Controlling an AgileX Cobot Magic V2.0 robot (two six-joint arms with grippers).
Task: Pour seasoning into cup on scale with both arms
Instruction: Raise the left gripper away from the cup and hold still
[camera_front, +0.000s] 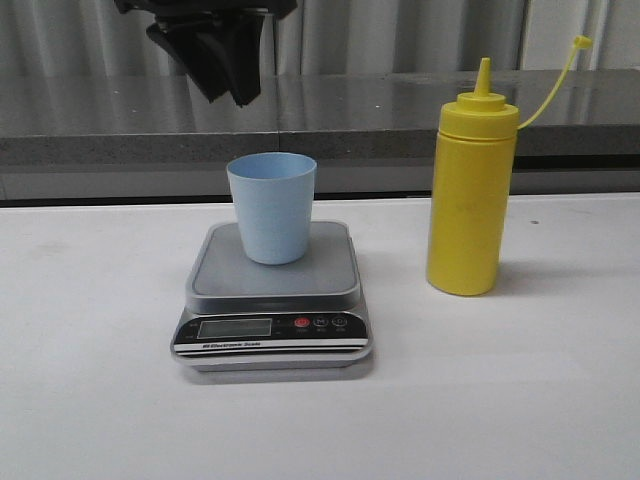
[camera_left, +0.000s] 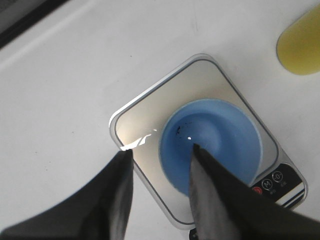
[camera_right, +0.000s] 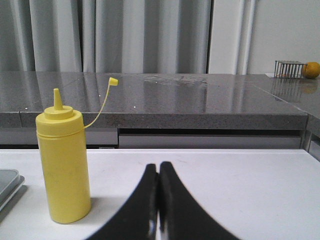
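The pale blue cup (camera_front: 271, 206) stands upright on the platform of the silver-grey scale (camera_front: 272, 297). My left gripper (camera_front: 225, 70) hangs open and empty above the cup. In the left wrist view the cup (camera_left: 220, 135) shows from above on the scale (camera_left: 150, 120), with my open left gripper (camera_left: 161, 152) over its rim. The yellow seasoning bottle (camera_front: 470, 190) stands upright on the table to the right of the scale, cap off on its strap. In the right wrist view the bottle (camera_right: 62, 165) stands apart from my shut, empty right gripper (camera_right: 159, 167).
A grey stone counter (camera_front: 380, 110) runs along the back behind the white table (camera_front: 100, 400), with curtains behind it. A wire rack (camera_right: 289, 68) and an orange fruit (camera_right: 311, 69) sit on the counter's far end in the right wrist view.
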